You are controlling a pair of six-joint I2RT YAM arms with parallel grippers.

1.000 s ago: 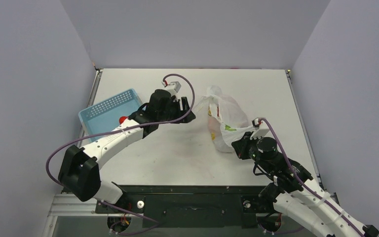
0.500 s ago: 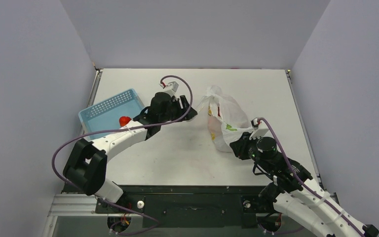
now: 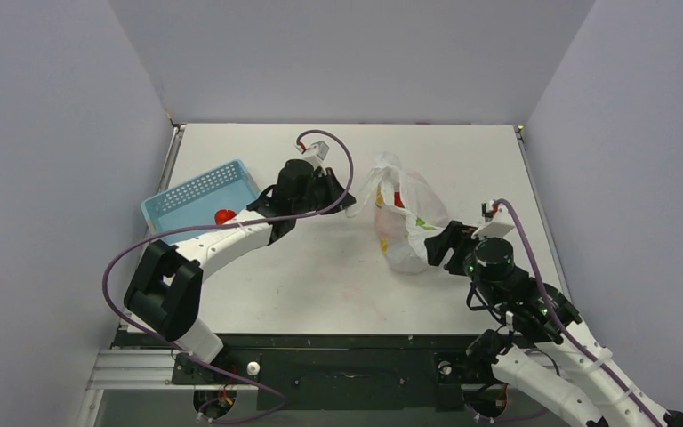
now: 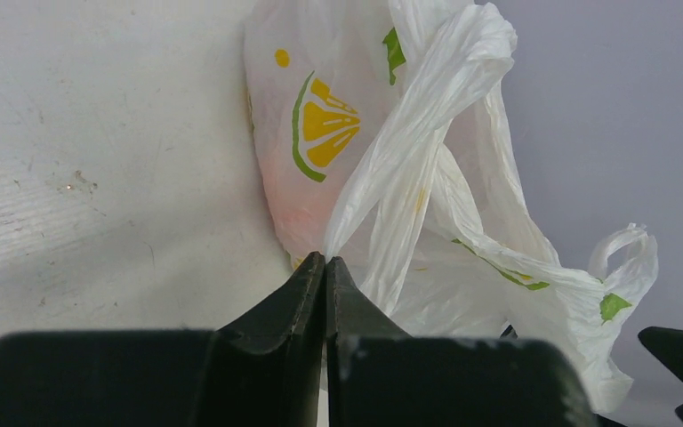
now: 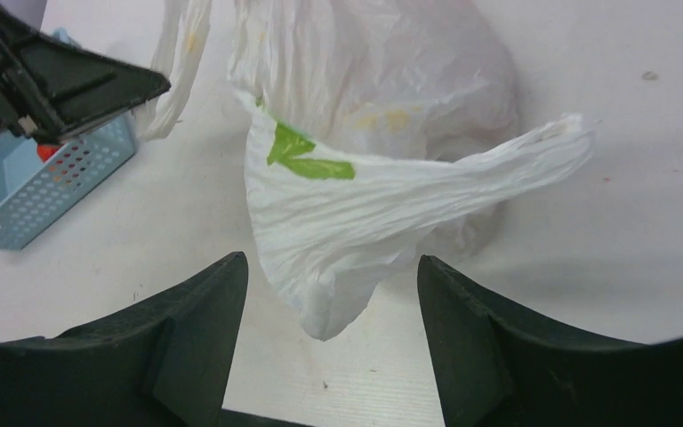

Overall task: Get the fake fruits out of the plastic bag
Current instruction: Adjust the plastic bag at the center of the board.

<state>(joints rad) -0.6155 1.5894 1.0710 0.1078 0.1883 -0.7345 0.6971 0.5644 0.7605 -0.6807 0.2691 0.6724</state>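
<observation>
The plastic bag [image 3: 406, 222], thin crinkled white with green and yellow prints, lies right of the table's middle. My left gripper [image 3: 349, 203] is shut on the plastic bag's twisted handle loop [image 4: 409, 142], which rises straight out of the closed tips [image 4: 325, 260]. At the bag's near right side my right gripper [image 3: 445, 245] is open. A loose flap of the bag [image 5: 347, 258] hangs between its fingers, touching neither. Of the fake fruits inside, a red shape and a faint pink-orange one show through the film. One red fake fruit [image 3: 224, 216] lies in the blue basket.
A blue perforated basket [image 3: 197, 197] stands at the left of the table, beside the left arm; in the right wrist view its corner [image 5: 18, 196] sits at the left edge. Grey walls close in the table on three sides.
My left gripper has shut on the bag's handle loop. My right gripper has opened, let go of the bag and drawn back to the right. The bag's near side has slackened.
</observation>
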